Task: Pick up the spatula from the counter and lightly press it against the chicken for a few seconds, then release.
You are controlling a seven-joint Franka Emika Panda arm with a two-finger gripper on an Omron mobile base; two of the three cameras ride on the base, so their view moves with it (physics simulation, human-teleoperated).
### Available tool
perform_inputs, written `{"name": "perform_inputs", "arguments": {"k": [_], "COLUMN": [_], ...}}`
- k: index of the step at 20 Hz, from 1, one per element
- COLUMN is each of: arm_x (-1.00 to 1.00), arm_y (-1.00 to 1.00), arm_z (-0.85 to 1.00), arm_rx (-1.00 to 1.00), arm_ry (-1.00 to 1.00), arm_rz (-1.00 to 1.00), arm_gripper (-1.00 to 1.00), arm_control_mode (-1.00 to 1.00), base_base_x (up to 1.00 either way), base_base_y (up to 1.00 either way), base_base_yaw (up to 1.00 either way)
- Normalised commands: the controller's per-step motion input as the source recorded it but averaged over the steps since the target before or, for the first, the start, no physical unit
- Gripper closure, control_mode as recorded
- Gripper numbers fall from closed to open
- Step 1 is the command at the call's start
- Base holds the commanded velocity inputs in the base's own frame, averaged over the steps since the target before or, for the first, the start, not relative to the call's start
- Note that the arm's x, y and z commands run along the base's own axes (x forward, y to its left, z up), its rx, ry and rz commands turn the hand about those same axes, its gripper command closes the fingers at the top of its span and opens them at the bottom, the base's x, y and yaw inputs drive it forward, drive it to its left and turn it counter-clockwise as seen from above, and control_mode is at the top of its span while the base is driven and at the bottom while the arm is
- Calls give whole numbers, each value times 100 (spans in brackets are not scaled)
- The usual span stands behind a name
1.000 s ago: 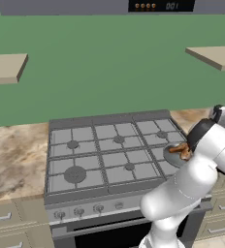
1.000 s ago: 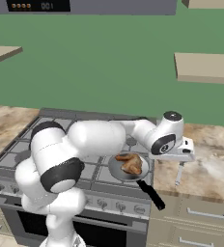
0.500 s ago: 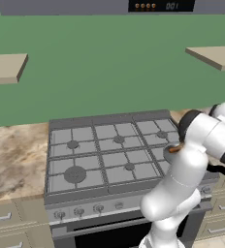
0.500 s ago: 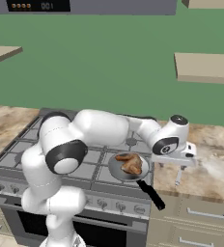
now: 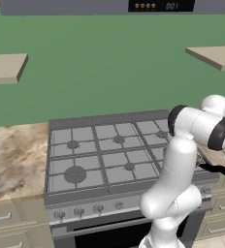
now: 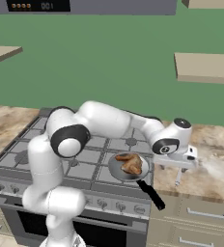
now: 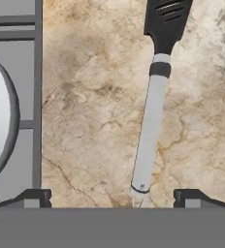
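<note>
Listing first the long spatula with a slotted black head and a pale grey handle: it lies flat on the veined beige marble counter, right of centre in the hand view. The head is at the top edge and the handle end is near the bottom.

We judge it light, stiff and smooth, and likely to slip if pinched at the tip. The best hold looks to be mid-handle, below the dark collar.

The two-finger gripper hovers above with its tips spread wide and nothing between them. The handle end sits nearer the right-hand tip.

Bare counter lies on both sides of the handle, giving room to descend.

At the left of that frame are the round frying pan and the grey gas hob, well apart from the handle.

The browned chicken piece rests in the pan, left of the hand in the right base view.
</note>
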Motion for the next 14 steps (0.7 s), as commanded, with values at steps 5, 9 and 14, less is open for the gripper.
{"name": "perform_inputs", "arguments": {"k": [5,9,14], "arm_x": [17,28,27], "arm_y": [-10,-11,-5], "arm_z": [-13,-11,-15], "arm_rx": [0,0,0], "arm_ry": [0,1,2], "arm_rz": [0,0,0], "arm_gripper": [-100,-100,-100], "arm_control_mode": [-100,-100,-100], "base_base_x": [0,0,0], "base_base_y": [0,0,0], "base_base_yaw": [0,0,0]}}
